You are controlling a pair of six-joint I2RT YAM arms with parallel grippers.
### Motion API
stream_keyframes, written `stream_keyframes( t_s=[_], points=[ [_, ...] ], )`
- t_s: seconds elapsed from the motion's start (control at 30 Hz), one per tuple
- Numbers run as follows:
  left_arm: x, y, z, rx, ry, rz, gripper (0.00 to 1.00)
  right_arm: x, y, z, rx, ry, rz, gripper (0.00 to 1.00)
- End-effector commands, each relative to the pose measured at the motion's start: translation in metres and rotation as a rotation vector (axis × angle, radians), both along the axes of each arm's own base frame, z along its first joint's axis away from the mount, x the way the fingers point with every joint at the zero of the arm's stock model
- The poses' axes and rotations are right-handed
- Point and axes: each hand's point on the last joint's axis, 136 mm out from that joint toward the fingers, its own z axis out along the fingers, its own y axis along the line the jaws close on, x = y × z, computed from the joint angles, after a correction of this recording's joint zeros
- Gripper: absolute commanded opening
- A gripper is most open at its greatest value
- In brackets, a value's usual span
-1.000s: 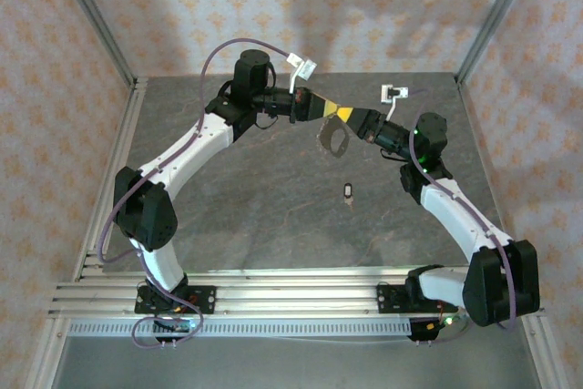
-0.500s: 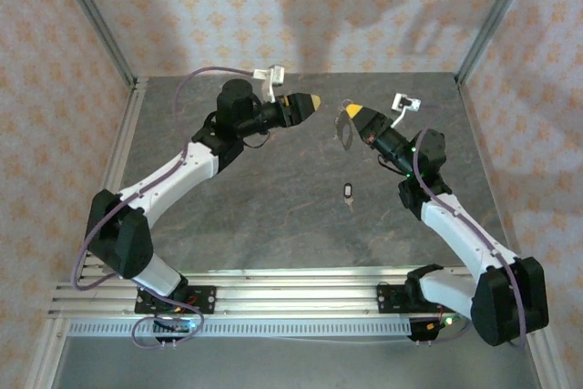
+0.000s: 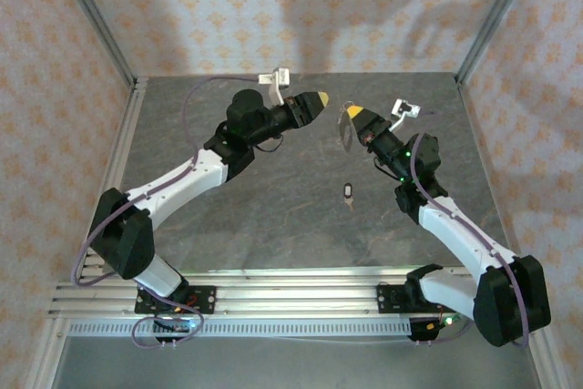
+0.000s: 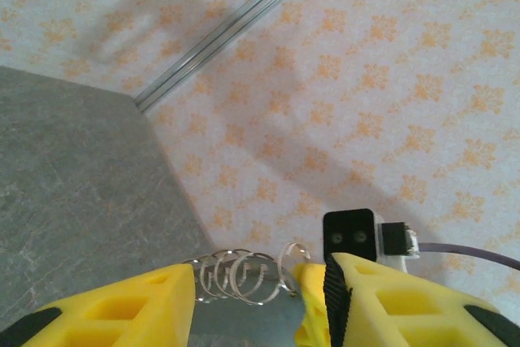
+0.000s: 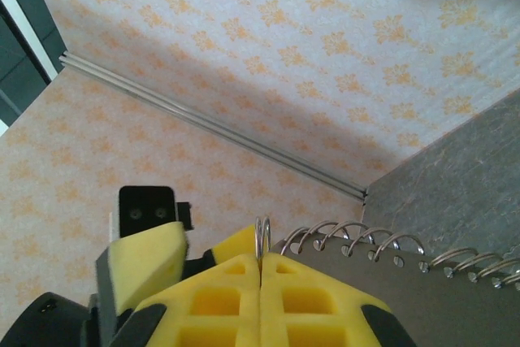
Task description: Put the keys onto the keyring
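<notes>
Our right pincer (image 5: 260,259) is fully closed, and the keyring (image 5: 262,232) stands edge-on in the seam between its pads, caught by a thin bit of its rim only. That narrow hold is our first worry. A nudge or a quick wrist turn could twist the ring in the pads or flick it out, and it would then fall to the table (image 3: 273,216). The pale wire loops (image 5: 357,237) just beside the ring stand in a row along the edge of a grey sheet.

Our left pincer (image 3: 316,100) sits near the right one, tip facing tip, up in the air. Its jaws are partly apart and we see nothing gripped in them. With the tips this close, a careless move could knock one into the other and jar the ring loose.

The key (image 3: 350,191) lies flat on the table, well apart from both pincers and nearer the arm bases, so we judge that picking it up is not yet done. It is tiny against the pads. If we come down off-centre it may skid away, and if we press too low the pads could scrape the table and close on nothing. Gripping it by the head could also cover the hole that the ring must pass through.
</notes>
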Motion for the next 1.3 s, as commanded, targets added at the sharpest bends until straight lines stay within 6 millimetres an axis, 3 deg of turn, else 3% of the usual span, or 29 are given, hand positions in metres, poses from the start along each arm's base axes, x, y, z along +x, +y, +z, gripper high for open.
stream_keyframes(
  t_s=[0.0, 0.53, 1.27],
  points=[
    [0.002, -0.008, 0.025, -0.058, -0.057, -0.001, 0.46, -0.002, 0.001, 0.018, 0.034, -0.063, 0.002, 0.0],
    [0.003, -0.036, 0.019, -0.063, -0.051, -0.061, 0.42, 0.001, 0.007, 0.015, 0.033, -0.064, 0.029, 0.0],
    [-0.002, -0.058, 0.014, -0.065, -0.051, -0.126, 0.36, 0.001, 0.008, 0.01, 0.012, -0.059, 0.034, 0.0]
  ],
)
